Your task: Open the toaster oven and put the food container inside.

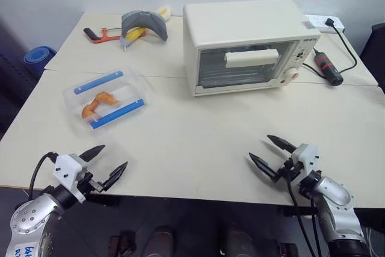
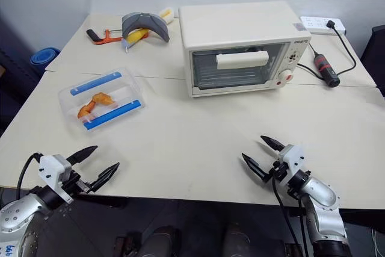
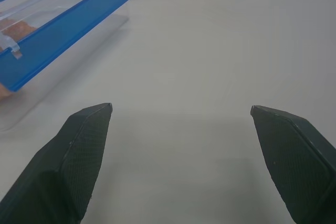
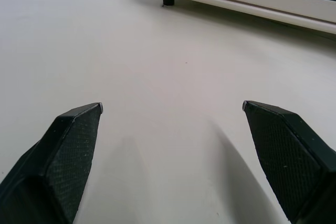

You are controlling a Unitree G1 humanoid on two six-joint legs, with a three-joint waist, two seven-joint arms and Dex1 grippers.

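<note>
A: Status on grippers?

B: My left gripper (image 1: pixel 109 161) is spread wide, nothing btwn the fingers, hovering over the near-left edge of the table (image 1: pixel 198 142). My right gripper (image 1: pixel 271 151) same: wide apart, empty, over the near-right part of the table.

A: Where's the food container?

B: Food container (image 1: pixel 107 100) sits on the table's left side, beyond my left gripper, lid on, blue clips along both long sides, orange-brown pieces inside. Not touching either gripper.

A: And the toaster oven?

B: Toaster oven (image 1: pixel 246 43) stands at the back, right of center, door shut, white bar handle across the glass, knobs at its right. Well apart from the container.
</note>
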